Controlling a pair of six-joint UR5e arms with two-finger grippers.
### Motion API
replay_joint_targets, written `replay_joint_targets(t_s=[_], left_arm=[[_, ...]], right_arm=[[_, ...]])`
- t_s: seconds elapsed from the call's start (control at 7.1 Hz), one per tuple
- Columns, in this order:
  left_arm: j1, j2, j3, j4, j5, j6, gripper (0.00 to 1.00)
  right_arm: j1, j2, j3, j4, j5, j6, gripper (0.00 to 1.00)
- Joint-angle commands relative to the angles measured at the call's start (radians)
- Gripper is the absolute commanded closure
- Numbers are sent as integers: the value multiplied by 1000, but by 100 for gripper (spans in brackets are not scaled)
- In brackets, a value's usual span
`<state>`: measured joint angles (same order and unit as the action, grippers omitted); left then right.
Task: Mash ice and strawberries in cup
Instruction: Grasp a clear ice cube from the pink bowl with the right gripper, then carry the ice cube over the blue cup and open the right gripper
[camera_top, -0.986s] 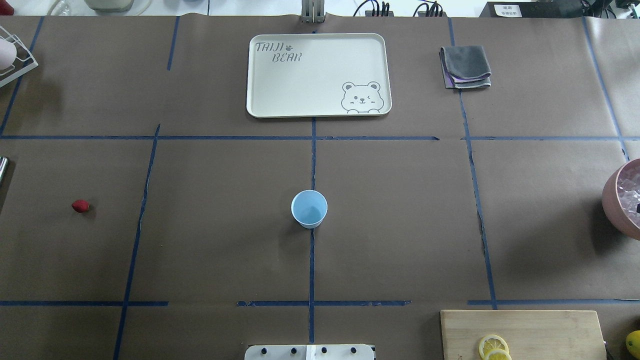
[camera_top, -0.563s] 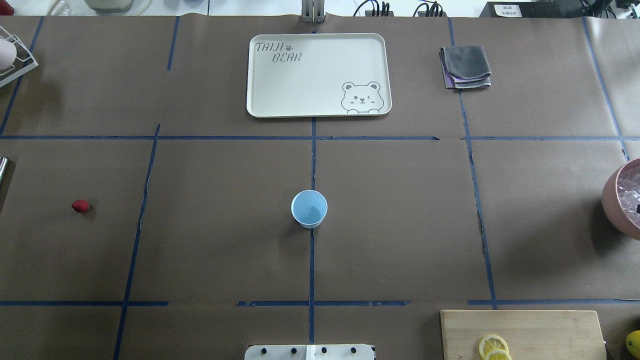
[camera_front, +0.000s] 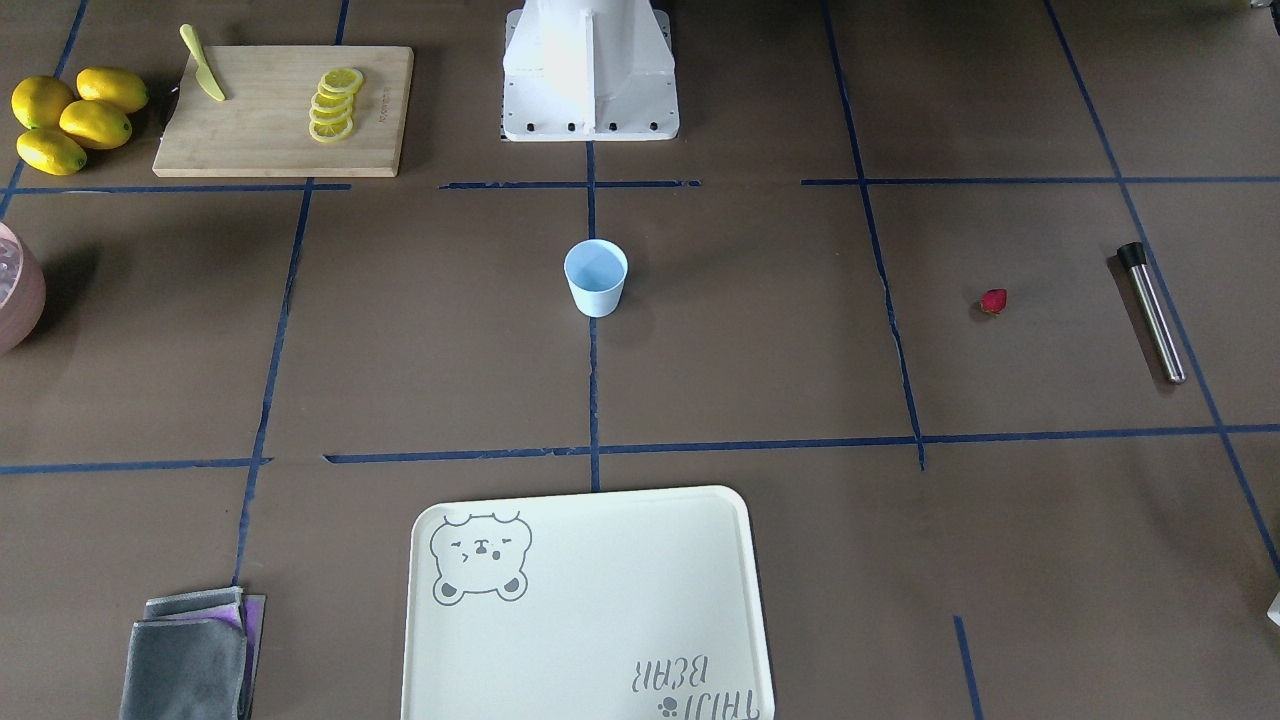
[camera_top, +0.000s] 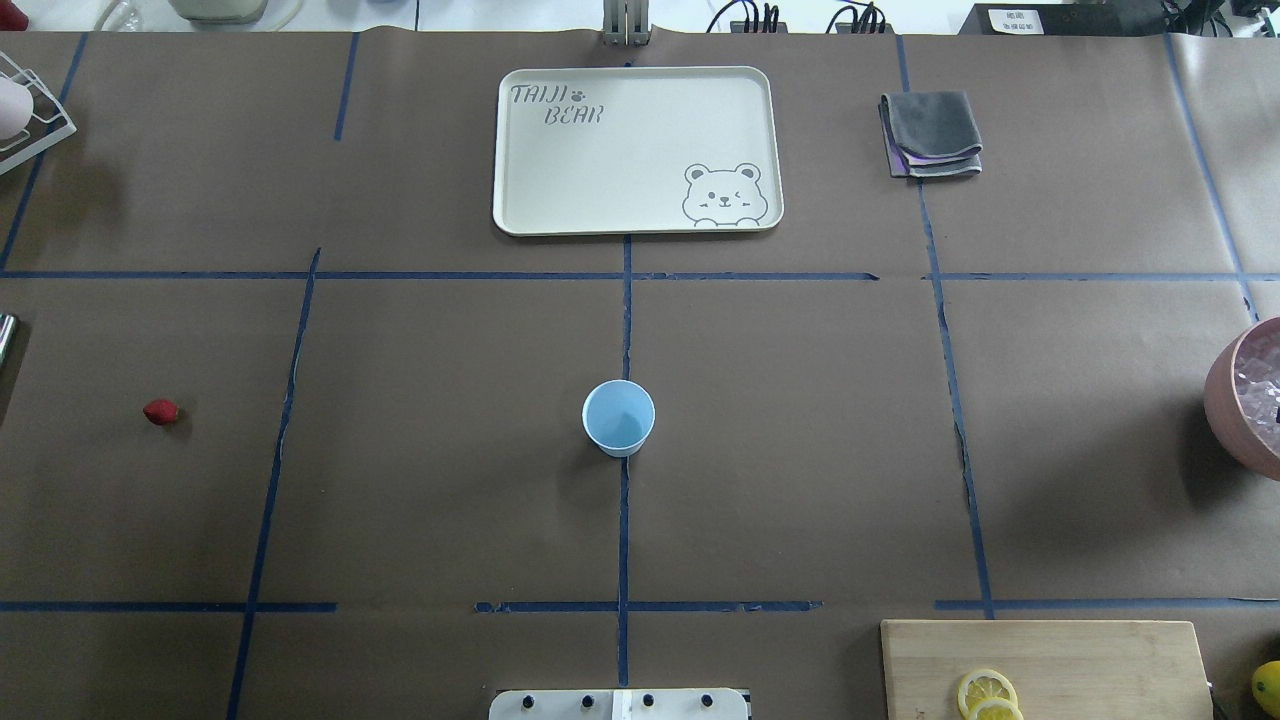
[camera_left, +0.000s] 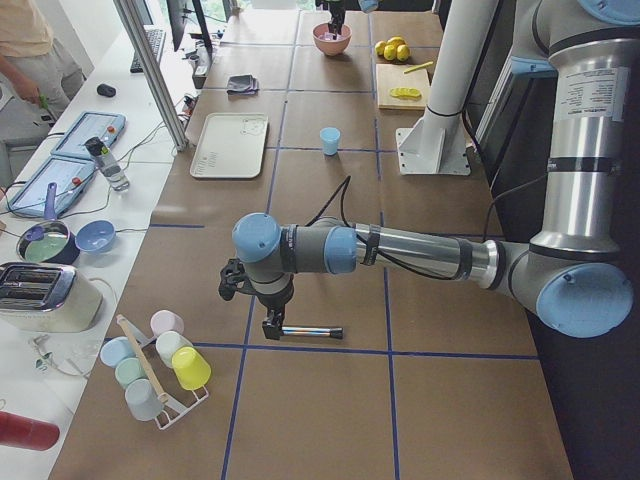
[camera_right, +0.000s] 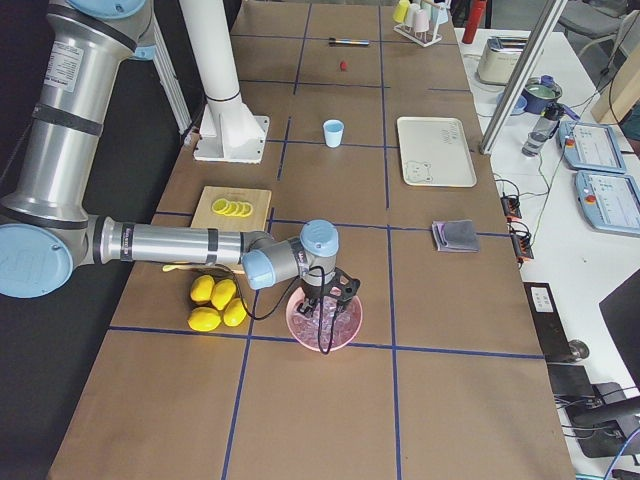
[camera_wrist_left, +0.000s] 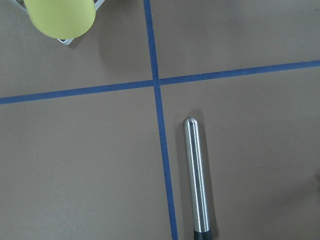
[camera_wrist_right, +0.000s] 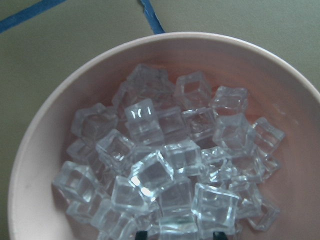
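Note:
The pale-blue cup (camera_top: 618, 417) stands upright mid-table and looks empty from above. One dark-red strawberry (camera_top: 160, 411) lies on the paper far to the robot's left. Ice (camera_wrist_right: 165, 170) fills the pink bowl (camera_wrist_right: 45, 130) as several clear cubes. My right gripper (camera_wrist_right: 178, 234) hangs just over that ice, its two dark fingertips (camera_wrist_right: 141, 233) half apart and closing. My left gripper (camera_left: 272, 322) hovers over one end of a steel rod (camera_wrist_left: 196, 175) lying on the table. It shows only in the side view, so I cannot tell its state.
A cream bear tray (camera_top: 637, 150) and a folded grey cloth (camera_top: 932, 133) lie at the far side. On the robot's right, by its base, are a cutting board (camera_front: 285, 110) with lemon slices (camera_front: 335, 103) and whole lemons (camera_front: 70, 118). A cup rack (camera_left: 160, 365) stands near the left gripper.
A dark tip of the right gripper that showed over the bowl at the overhead view's right edge now shows less there. Cup and strawberry have not moved.

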<state>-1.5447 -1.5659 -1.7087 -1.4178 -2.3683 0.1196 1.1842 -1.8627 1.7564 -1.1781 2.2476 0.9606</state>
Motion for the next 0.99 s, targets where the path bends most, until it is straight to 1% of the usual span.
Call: replay_joint_targets(t_s=[0.0,0.14,0.28,0.42,0.56,0.7,0.85], left_arm=[[0,1,0,-1,0,2,0],[0,1,0,0,0,2,0],[0,4,0,0,0,2,0],[0,15,-3,-1,-2,3,0],[-2,15,-5,-1,-2,3,0],[0,15,-9,-1,-2,2,0],[0,15,-14,-1,-2,0,0]], right_arm=[[0,0,0,-2,-2,1,77],[0,0,3,0,0,0,97],[2,2,17,0,3,0,100],[2,1,72,-9,10,3,100],[2,0,150,-11,13,45,100],[-1,34,208,-6,23,120,100],[-47,98,259,-6,50,241,100]])
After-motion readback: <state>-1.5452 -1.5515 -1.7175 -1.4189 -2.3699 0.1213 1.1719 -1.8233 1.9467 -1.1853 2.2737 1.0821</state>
